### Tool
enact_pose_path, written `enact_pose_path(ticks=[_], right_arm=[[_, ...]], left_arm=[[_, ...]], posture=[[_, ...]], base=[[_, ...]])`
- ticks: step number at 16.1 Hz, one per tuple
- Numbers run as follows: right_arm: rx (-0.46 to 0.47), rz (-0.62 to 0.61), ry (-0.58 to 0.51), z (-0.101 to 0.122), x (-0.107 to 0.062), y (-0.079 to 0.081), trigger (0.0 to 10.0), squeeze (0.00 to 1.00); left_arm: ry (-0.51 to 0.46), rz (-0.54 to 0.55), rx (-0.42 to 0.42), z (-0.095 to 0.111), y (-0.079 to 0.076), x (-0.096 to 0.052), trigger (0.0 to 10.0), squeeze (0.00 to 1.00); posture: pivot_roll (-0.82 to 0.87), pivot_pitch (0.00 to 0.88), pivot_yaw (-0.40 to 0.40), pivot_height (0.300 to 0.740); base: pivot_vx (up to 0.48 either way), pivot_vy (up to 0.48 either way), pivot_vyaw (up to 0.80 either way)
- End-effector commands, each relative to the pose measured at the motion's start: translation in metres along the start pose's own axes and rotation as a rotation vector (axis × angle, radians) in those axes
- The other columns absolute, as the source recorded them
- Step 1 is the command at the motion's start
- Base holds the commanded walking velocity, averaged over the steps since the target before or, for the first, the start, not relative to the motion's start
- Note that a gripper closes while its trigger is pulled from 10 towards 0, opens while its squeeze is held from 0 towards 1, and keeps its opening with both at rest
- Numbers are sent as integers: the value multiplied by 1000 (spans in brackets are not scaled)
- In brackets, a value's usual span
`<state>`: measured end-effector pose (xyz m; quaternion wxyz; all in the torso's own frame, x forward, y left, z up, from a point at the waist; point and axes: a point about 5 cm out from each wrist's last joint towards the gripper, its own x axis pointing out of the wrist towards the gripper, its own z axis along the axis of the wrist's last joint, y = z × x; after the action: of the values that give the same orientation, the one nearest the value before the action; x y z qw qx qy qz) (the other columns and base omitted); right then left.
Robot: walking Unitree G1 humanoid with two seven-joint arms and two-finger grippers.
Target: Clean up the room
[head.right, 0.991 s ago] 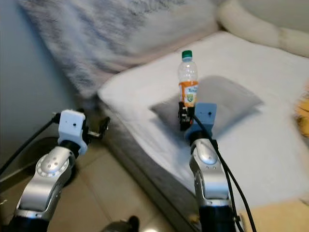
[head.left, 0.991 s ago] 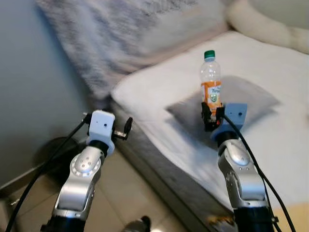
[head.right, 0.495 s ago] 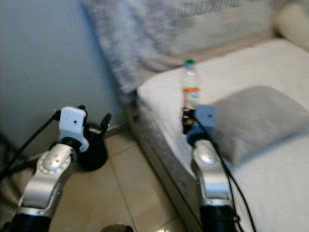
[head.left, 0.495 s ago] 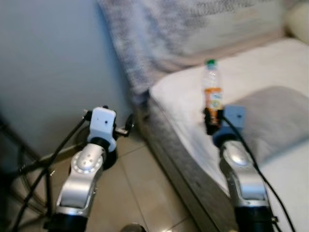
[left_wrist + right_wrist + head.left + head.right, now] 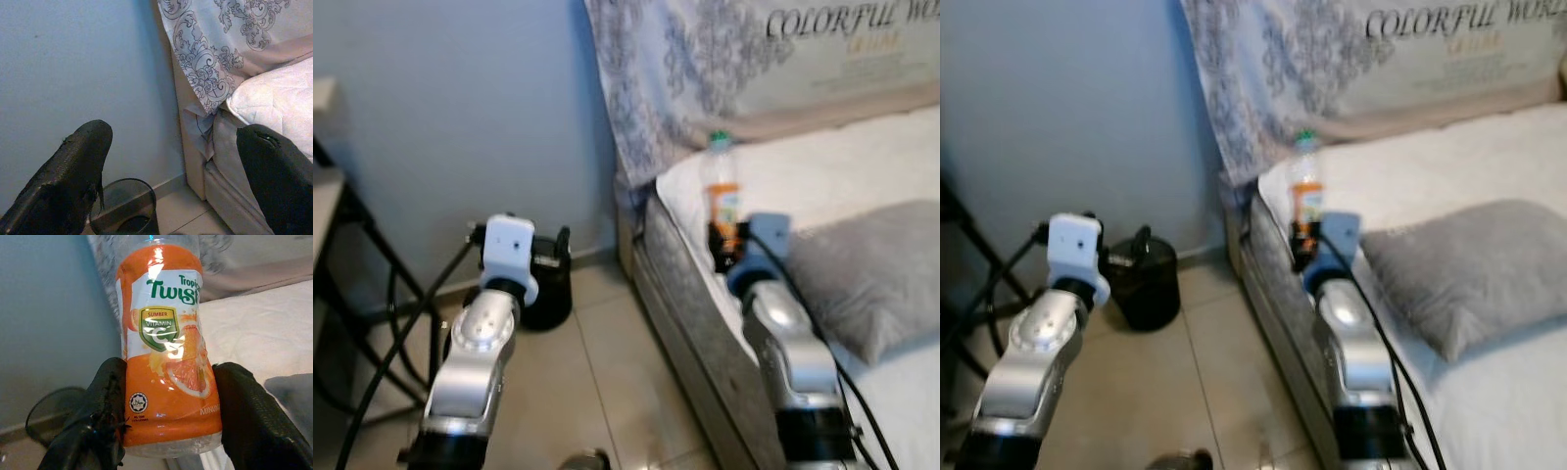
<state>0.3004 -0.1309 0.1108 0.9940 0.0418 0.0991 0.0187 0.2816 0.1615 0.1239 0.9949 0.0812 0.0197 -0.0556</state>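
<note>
The clear plastic drink bottle with an orange label and green cap is in hand: the right tool has its two black fingers pressed against the lower part of the label on either side, holding the bottle upright above the edge of the white-sheeted bed. Getting it into the round black wire-mesh waste bin looks like what is left, and that has not started, since the bin stands on the tiled floor well apart from the bottle, against the blue wall and beside the bed's head end. The left tool hangs with its fingers spread wide and nothing between them, short of the bin. Open floor lies between the bed's grey side and the bin, so the way across seems free. On the far side of the bin from the bed, the dark metal frame of a tabletop narrows the room. A grey pillow lies on the bed beyond the right arm from the bin, out of the way.
</note>
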Motion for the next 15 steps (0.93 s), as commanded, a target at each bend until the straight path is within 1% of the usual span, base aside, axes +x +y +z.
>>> enact_pose_path(ticks=[1,2,3,5,6,8,12,14,15], right_arm=[[15,17,5,-2,0,-1,10000,0],[56,51,-14,0,-1,1,10000,0],[46,46,-8,-1,-1,0,10000,0],[35,70,-7,0,0,4,10000,0],[-12,62,4,0,1,6,10000,0],[17,93,-9,1,1,9,10000,0],[7,104,-16,2,1,12,10000,0],[-12,80,-17,1,2,11,10000,0],[-2,92,-23,2,3,12,10000,0]], left_arm=[[-9,7,-2,2,-1,1,10000,0],[-10,8,-4,2,-1,1,10000,0],[-10,6,-5,3,-1,1,10000,0],[-12,3,-4,3,-2,1,10000,0],[-13,2,-3,4,-1,1,10000,0],[-15,-1,-1,4,-1,2,10000,0],[-16,-6,2,6,-1,3,10000,0],[-12,-4,-6,5,0,3,10000,0],[-12,-4,-9,5,0,3,10000,0]], posture=[[23,0,16,740],[23,0,16,740],[23,0,16,740],[26,0,14,740],[31,0,13,740],[33,0,14,740],[36,0,16,740],[33,0,19,740],[32,0,20,740]], base=[[0,0,0],[0,0,0],[0,0,0],[0,0,0],[0,0,0],[0,0,0],[0,0,800],[135,0,0],[296,0,0]])
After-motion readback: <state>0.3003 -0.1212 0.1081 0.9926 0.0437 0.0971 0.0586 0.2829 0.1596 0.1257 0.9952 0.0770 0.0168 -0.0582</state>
